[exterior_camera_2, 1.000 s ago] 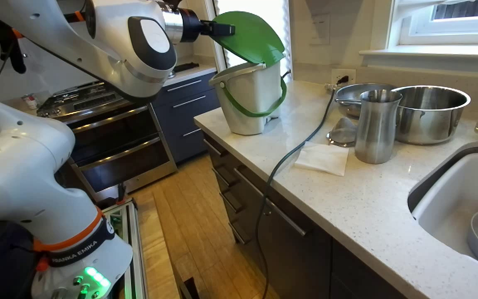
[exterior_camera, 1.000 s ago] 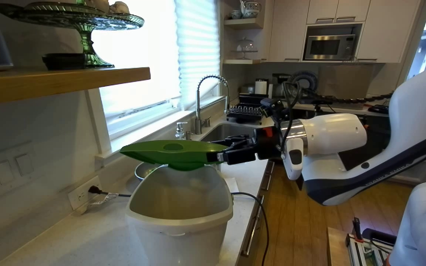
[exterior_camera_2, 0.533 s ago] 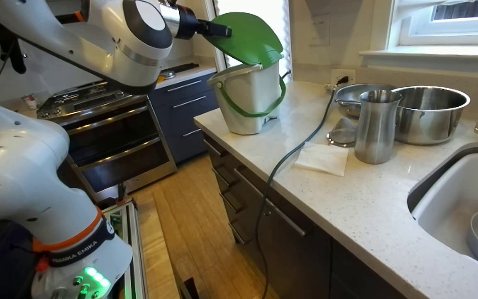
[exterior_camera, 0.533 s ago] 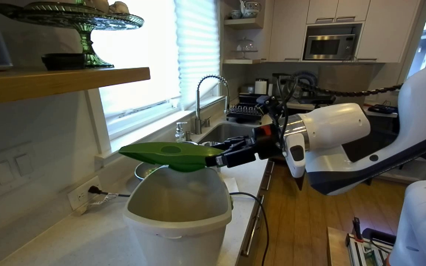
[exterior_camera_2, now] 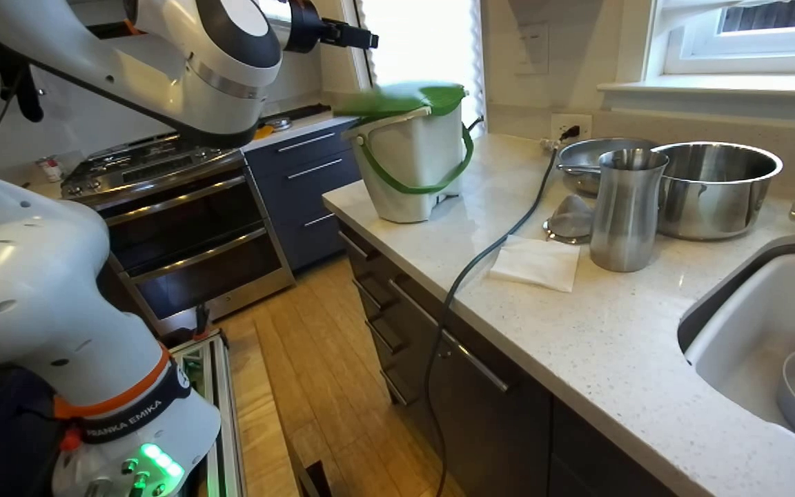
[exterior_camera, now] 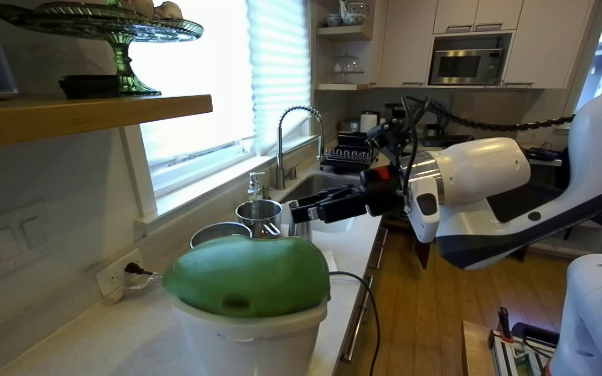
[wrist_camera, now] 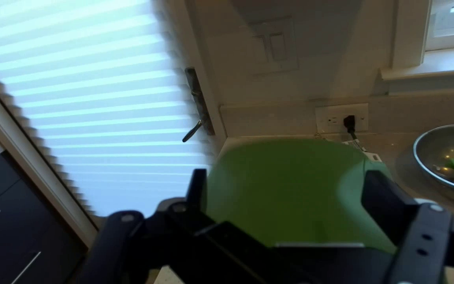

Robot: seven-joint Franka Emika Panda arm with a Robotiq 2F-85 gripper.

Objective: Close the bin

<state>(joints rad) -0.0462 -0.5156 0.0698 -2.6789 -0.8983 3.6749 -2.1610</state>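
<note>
The cream-white bin (exterior_camera: 251, 344) (exterior_camera_2: 408, 169) stands upright near the end of the counter, its green carry handle (exterior_camera_2: 411, 185) hanging at the side. Its green domed lid (exterior_camera: 254, 274) lies across the mouth in an exterior view. Elsewhere the lid (exterior_camera_2: 397, 102) is motion-blurred, low over the rim, its free end jutting out past it; whether it is seated cannot be told. Above and apart from the lid, my gripper (exterior_camera: 301, 208) (exterior_camera_2: 368, 38) holds nothing. From the wrist, the gripper (wrist_camera: 286, 187) has its fingers spread wide, the lid (wrist_camera: 274, 213) showing beyond them.
Metal pots (exterior_camera_2: 718, 190), a steel pitcher (exterior_camera_2: 625, 210) and a folded napkin (exterior_camera_2: 535, 262) share the counter with the bin. A dark cord (exterior_camera_2: 487, 252) runs over the counter edge. The sink (exterior_camera_2: 756, 331) lies further along. A wooden shelf (exterior_camera: 87, 117) juts from the wall.
The lid has swung down from its raised position, now covering the bin's mouth. My gripper has drawn back from the lid and risen slightly. The bin has shifted very little.
</note>
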